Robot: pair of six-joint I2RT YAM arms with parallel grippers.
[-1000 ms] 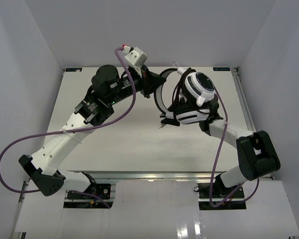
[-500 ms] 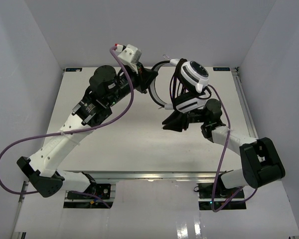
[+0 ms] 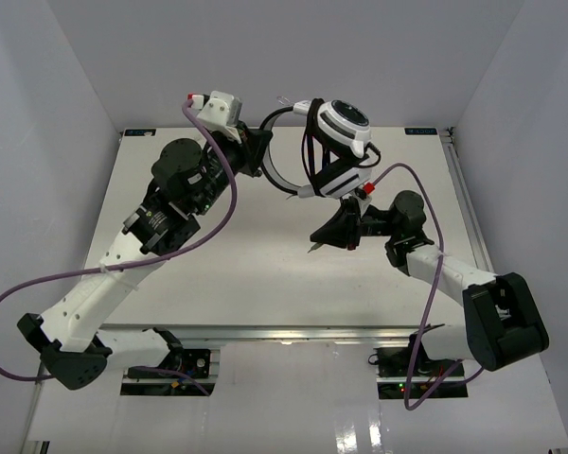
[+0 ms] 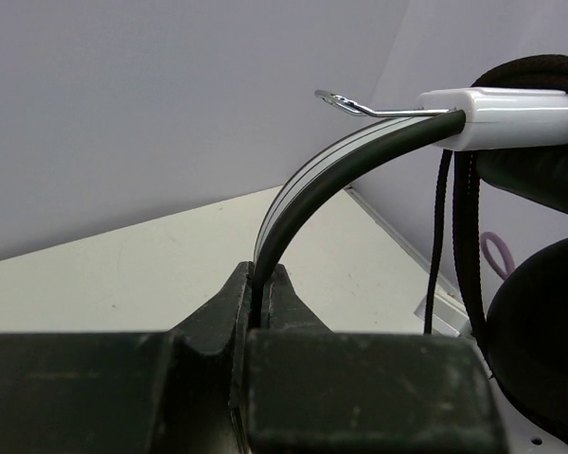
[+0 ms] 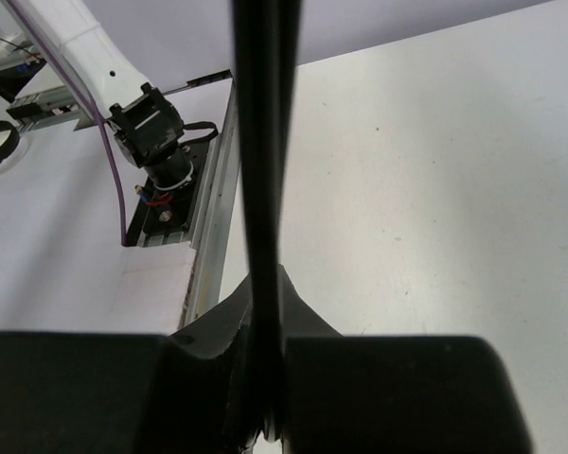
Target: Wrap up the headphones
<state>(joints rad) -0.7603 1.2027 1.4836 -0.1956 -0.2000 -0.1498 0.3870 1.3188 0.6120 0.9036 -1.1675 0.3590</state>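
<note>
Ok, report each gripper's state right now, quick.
Left gripper: shut on the headband.
Right gripper: shut on the cord.

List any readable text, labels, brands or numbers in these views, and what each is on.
No text is legible in any view.
On the headphones: a dark ring pattern on the white earcup, no brand readable.
On the left arm: small pale stickers on the black joint housing, too small to read.
On the table: nothing readable.
Both wrist views: nothing printed shows.
</note>
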